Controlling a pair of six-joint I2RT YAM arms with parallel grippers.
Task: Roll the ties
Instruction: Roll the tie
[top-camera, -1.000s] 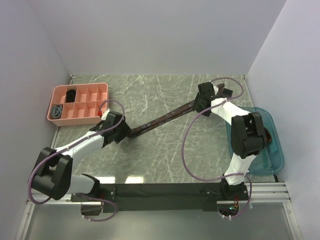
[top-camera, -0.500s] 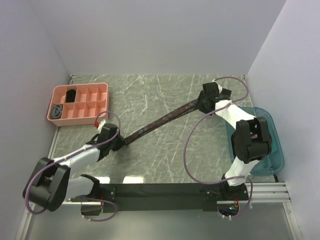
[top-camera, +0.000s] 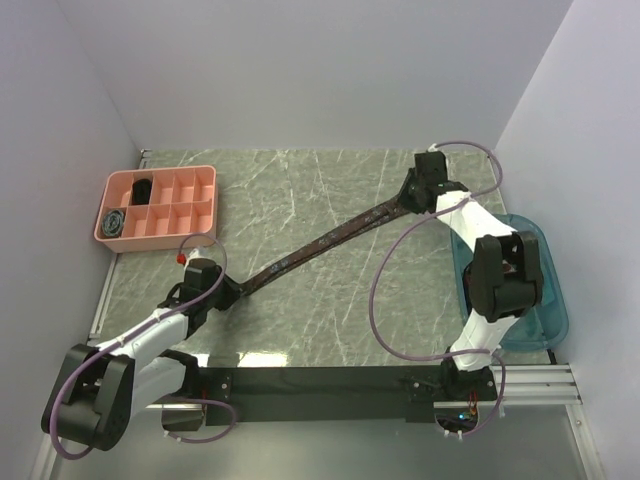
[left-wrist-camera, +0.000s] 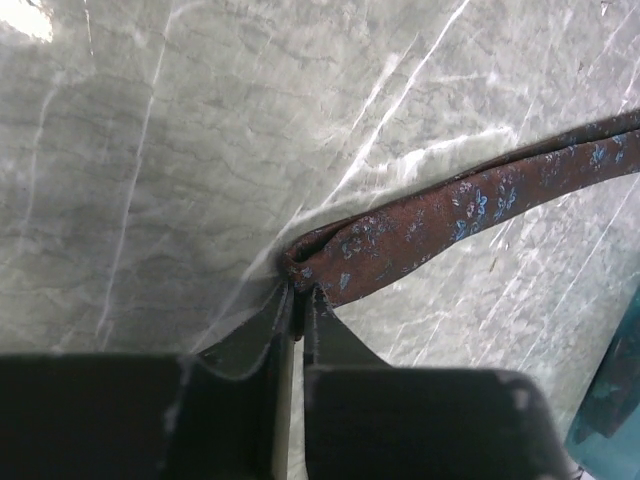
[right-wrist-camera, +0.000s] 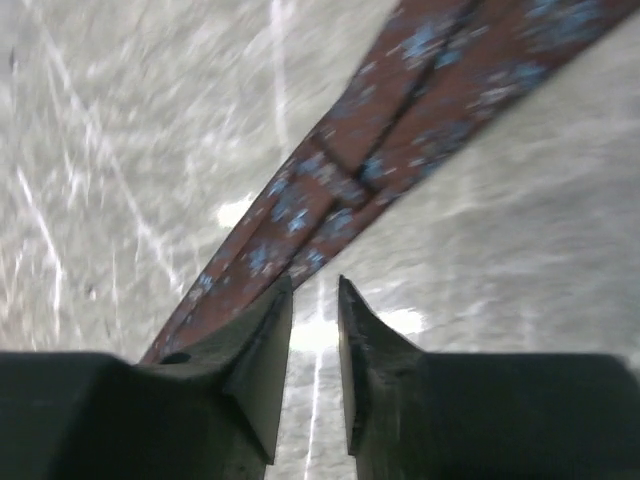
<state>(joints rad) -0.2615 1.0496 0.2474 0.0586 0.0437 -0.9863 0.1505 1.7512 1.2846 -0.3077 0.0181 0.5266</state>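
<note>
While two coils (top-camera: 115, 220) sit in the tray (top-camera: 190, 200), we've yet to roll the maroon tie (top-camera: 320, 243); L gripper (left-wrist-camera: 298, 292) clamps its end; R gripper (right-wrist-camera: 315, 300) ajar, empty.

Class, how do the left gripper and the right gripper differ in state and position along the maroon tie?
The left gripper is shut, pinching the near end of the tie; the right gripper shows an empty gap between its fingers. The left gripper sits toward the near edge; the right gripper reaches far across. Only the left is at an end of the tie.
</note>
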